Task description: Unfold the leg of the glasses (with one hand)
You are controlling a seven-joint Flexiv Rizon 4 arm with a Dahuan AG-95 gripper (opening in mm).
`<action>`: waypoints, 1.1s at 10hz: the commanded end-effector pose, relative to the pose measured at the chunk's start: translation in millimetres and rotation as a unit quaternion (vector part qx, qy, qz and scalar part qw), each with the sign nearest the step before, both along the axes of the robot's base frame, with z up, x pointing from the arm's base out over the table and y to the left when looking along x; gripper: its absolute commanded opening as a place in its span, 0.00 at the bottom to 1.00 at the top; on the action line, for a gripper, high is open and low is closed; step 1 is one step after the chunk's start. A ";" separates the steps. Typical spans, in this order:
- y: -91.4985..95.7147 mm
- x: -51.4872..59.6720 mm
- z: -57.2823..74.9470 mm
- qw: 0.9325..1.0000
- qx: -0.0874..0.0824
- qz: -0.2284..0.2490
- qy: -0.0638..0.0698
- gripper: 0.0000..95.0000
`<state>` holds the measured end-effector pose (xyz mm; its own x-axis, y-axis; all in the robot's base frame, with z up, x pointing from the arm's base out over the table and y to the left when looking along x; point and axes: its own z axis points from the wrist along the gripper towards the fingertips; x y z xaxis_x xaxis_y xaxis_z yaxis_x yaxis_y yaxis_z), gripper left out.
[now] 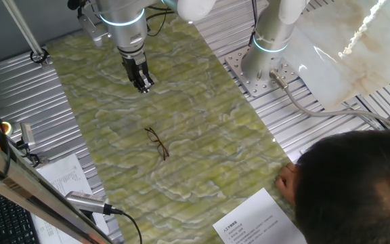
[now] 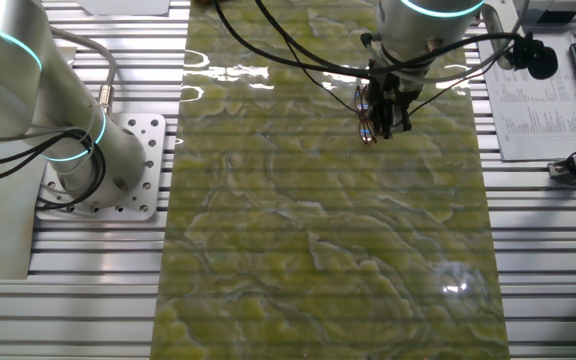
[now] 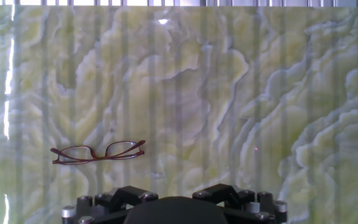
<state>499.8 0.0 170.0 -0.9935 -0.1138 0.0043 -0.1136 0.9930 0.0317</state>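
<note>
Claw (image 1: 143,84) hangs above the worktop (image 1: 202,102), pointing down, nothing in it. Fingers look close together in both fixed views, but the gap itself isn't resolvable and the hand view only shows the base of the hand, so I can't tell how wide it stands.

Glasses (image 1: 157,143) lie flat on the worktop, well apart from the claw and nearer the seated person (image 1: 357,186) than the claw is. From the hand camera the glasses (image 3: 98,152) sit ahead of the claw and off to its left, lenses side by side, frame running crossways to the view. Legs look folded in behind the frame; wire is too thin to be sure which leg lies on top.

The other fixed view catches the glasses too, partly hidden behind the claw (image 2: 383,128) over the green marbled mat.

My read: task not started, claw parked high so the camera gets the whole frame before committing. Glasses placed in open space with room all round, which suits a one-handed job: nothing to brace against, so the claw probably needs to hook a leg tip and swing it out while friction on the mat holds the frame. Risk: the light frame slides instead of the hinge opening.
</note>
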 end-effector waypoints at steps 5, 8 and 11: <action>0.3 0.1 0.4 1.000 -0.006 -0.001 0.009 0.00; 0.2 0.2 0.2 1.000 -0.006 0.001 0.009 0.00; 0.1 1.6 -0.8 1.000 -0.006 0.003 0.008 0.00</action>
<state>502.1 0.5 169.2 -0.9925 -0.1206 0.0210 -0.1202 0.9925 0.0205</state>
